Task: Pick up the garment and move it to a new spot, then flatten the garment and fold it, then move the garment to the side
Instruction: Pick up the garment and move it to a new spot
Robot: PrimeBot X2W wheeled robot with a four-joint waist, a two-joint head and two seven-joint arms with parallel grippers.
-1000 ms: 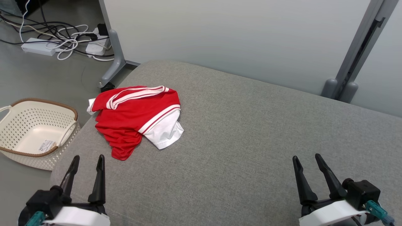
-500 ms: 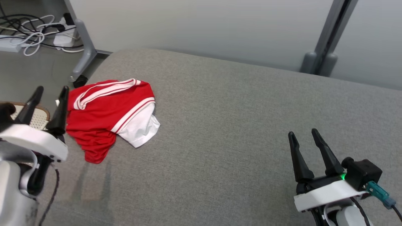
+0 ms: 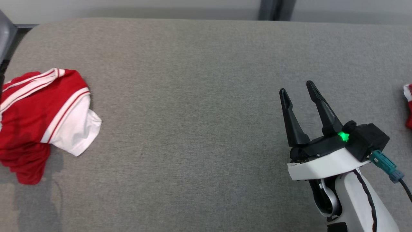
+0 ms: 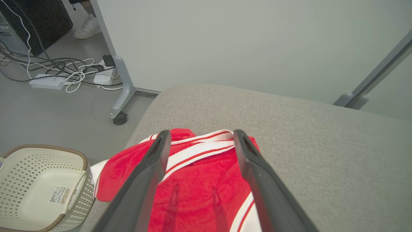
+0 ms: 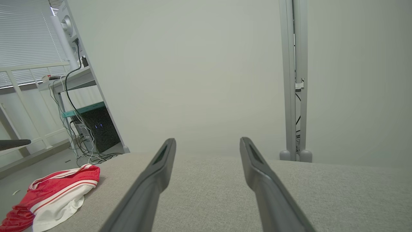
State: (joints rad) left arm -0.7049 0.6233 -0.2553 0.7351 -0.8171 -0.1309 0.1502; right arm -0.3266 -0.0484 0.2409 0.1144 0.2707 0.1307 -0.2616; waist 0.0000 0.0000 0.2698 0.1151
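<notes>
The garment [image 3: 42, 119] is a crumpled red piece with white stripes and a white panel, lying near the left end of the grey padded surface [image 3: 193, 129]. My left gripper [image 4: 202, 133] hovers well above the garment [image 4: 199, 180], open, its fingers casting two shadows on the red cloth and holding nothing. My right gripper [image 3: 296, 87] stands open over bare padding far to the right of the garment. In the right wrist view the right gripper [image 5: 208, 140] points at the wall, with the garment [image 5: 61, 190] low at the left.
A cream perforated basket [image 4: 45, 146] sits on the floor left of the padding. Cables and power strips [image 4: 43, 80] and a partition's castor foot [image 4: 120, 117] lie beyond it. A person's shoe [image 4: 87, 27] is far back. Another red cloth [image 3: 408, 106] shows at the right edge.
The head camera has swung right and down, so the garment now sits at the picture's left edge. My left gripper moved from the lower left to the garment. Both grippers stayed open.
</notes>
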